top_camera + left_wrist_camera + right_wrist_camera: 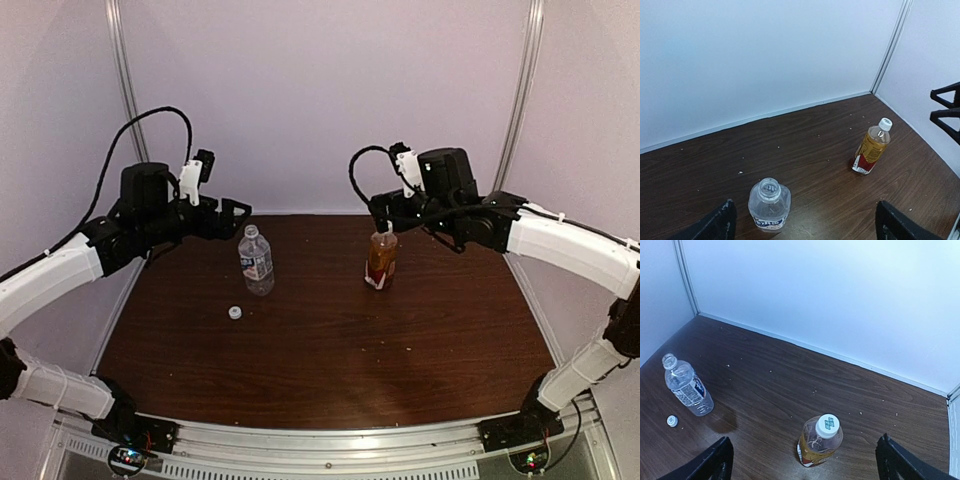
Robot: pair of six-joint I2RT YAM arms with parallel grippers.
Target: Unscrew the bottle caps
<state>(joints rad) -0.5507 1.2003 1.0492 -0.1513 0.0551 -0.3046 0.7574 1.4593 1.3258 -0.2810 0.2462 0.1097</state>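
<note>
The clear bottle point(256, 260) stands upright left of centre with its neck open point(769, 189). Its white cap point(235, 313) lies loose on the table in front of it, also seen in the right wrist view point(672, 420). The amber bottle point(381, 262) with a red-white label stands right of centre, and its white cap point(827, 425) sits on the neck. My left gripper point(233, 213) hovers open above the clear bottle point(769, 206), holding nothing. My right gripper point(393, 214) hangs open above the amber bottle point(820, 444), its fingers wide of the cap.
The dark wood table point(330, 350) is walled by white panels at the back and both sides. Small white crumbs dot its surface point(814, 390). A faint shadow point(722, 419) marks the wood beside the clear bottle point(687, 387). The right gripper's fingers point(946, 107) show in the left wrist view.
</note>
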